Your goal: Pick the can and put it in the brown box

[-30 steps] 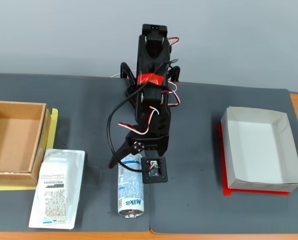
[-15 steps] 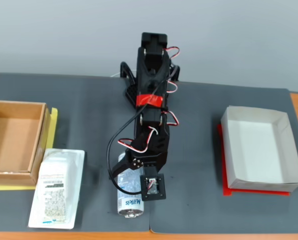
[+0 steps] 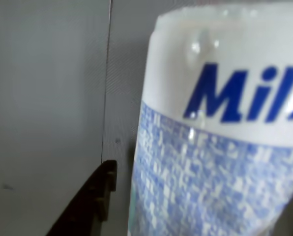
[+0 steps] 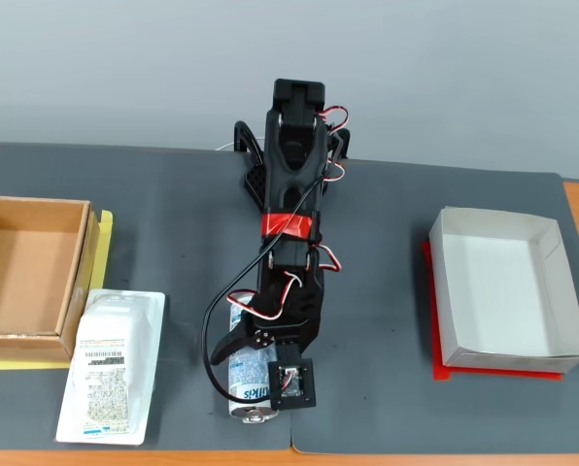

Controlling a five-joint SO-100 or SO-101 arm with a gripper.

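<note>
Can (image 4: 250,386) lies on its side on the dark mat (image 4: 387,243), near the front edge of the table in the fixed view. Its long axis runs front-to-back, tilted a little; one silver end faces the front edge and the other end is hidden under the arm (image 4: 291,223). The blue "Milkis" lettering sits near the front end, partly covered by the gripper.

Gripper (image 4: 255,364) is low over the can w/ fingers spread, one black finger (image 4: 229,345) on the can's left side in the fixed view. In the wrist view the can (image 3: 220,137) fills the right half, and a dark finger tip (image 3: 95,199) stands just beside its left side w/ a thin gap of mat between. The other finger is out of that view, so the pincer looks released around the can, not clenched on it.

Brown box (image 4: 71,282) stands at the left edge, open side up; no item shows inside it. It rests on a yellow sheet (image 4: 103,233). Just beside it lies a flat white package (image 4: 113,367) w/ barcode label, well left of the can. At the right, a white paper tray (image 4: 503,291) on a red sheet (image 4: 445,369) is empty too. Between can and package there is bare mat, and also between arm and tray.
</note>
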